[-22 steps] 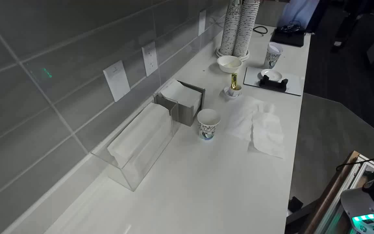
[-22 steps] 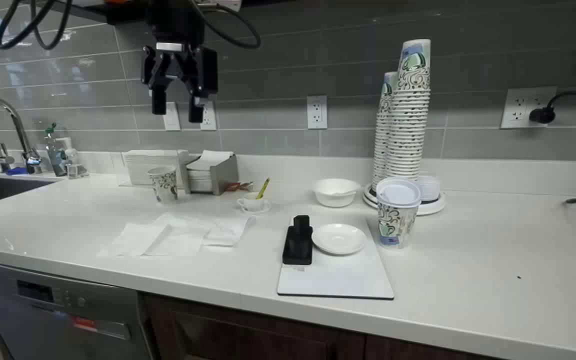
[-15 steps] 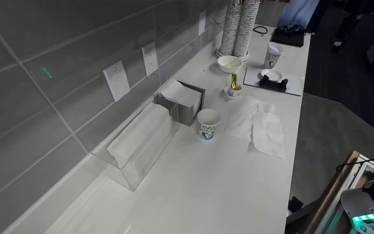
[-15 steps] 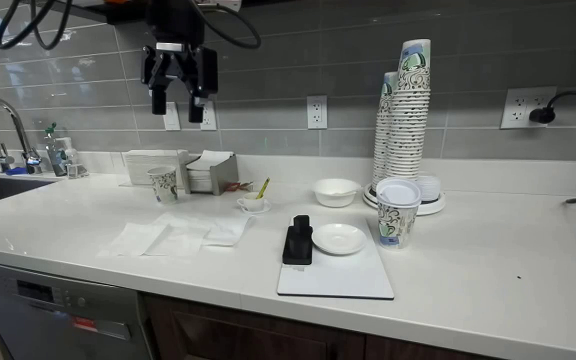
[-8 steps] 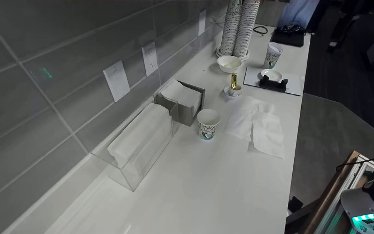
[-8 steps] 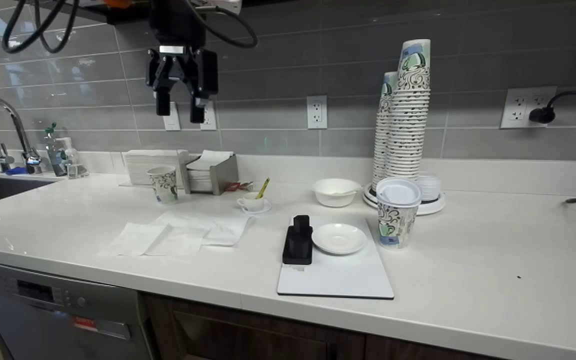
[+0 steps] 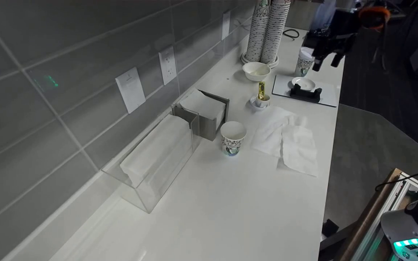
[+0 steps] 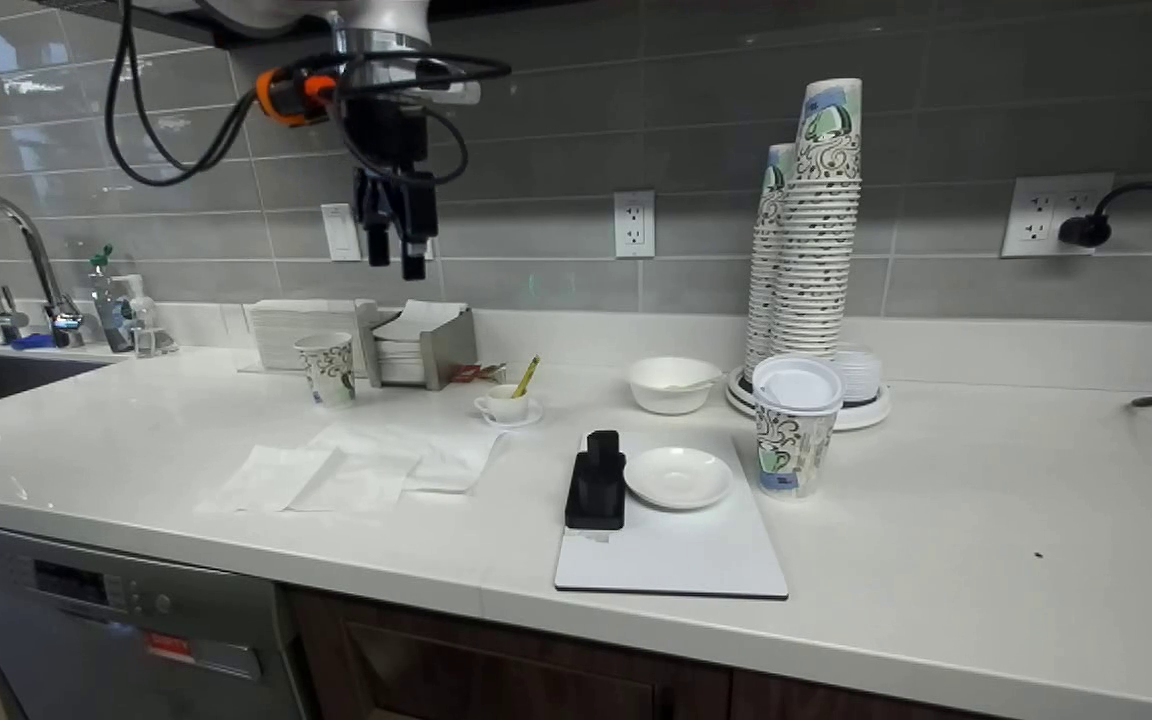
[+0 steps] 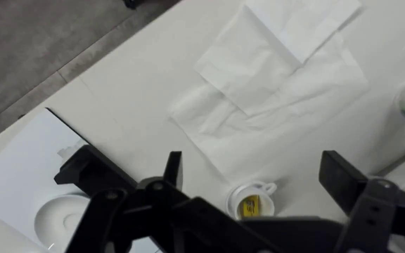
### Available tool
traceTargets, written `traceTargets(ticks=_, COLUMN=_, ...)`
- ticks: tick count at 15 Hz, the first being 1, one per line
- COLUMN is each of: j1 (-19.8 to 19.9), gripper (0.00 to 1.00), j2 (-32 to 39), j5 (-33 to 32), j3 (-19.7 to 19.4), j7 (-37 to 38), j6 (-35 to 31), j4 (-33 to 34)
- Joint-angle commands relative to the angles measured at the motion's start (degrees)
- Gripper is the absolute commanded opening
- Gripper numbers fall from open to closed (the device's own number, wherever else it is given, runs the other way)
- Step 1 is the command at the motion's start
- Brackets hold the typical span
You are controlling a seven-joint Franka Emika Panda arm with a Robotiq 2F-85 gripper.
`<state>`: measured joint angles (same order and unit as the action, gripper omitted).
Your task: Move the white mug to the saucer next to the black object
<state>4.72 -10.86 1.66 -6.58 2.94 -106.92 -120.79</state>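
1. Two black fingers on the black gripper spread wide, jaws well apart: released.
2. Gripper hangs in mid-air over the white countertop, tips down; visible in both exterior views.
3. Small plain white mug, round, one side handle: upright on its own little white underplate, thin yellow packet sticking up out of it at a tilt. Wrist view shows it well below the fingers, between them in frame.
4. Shallow round white saucer: on a flat white rectangular board, well apart from the mug.
5. Low matte-black object with raised ends: same board, right beside the saucer. Can't tell if they touch.
6. White paper napkins: creased, lying on the countertop near the mug.
7. Deep round white bowl: behind the board, near tall stacks of patterned paper cups.
8. Patterned paper cup, white lid at its top: just beside the board.
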Motion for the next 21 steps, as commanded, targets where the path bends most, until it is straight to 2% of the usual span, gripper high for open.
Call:
traceTargets(ticks=1, j1=-0.1, gripper=1.0, j2=2.5, j5=-2.6, j3=3.5, j7=12.3, j6=-13.0, j4=-3.0)
traceTargets(ticks=6, j1=-0.2, gripper=1.0, j2=6.1, j5=-13.6, j3=7.6, j7=34.1, j6=-26.2, j4=-7.3)
traceTargets(ticks=9, j1=-0.2, gripper=1.0, j2=8.4, j5=-21.3, j3=8.2, j7=47.2, j6=-28.1, j4=-7.6)
traceTargets(ticks=10, j1=-1.4, gripper=1.0, j2=8.9, j5=-24.4, j3=9.1, j7=51.4, j6=-30.4, j4=-8.7)
traceTargets(ticks=11, j1=-1.1, gripper=1.0, j2=8.1, j5=-19.5, j3=7.5, j7=43.9, j6=-27.4, j4=-7.5)
traceTargets(ticks=21, j1=-1.4, gripper=1.0, j2=8.4, j5=-20.1, j3=7.2, j7=44.5, j6=-27.8, j4=-7.7)
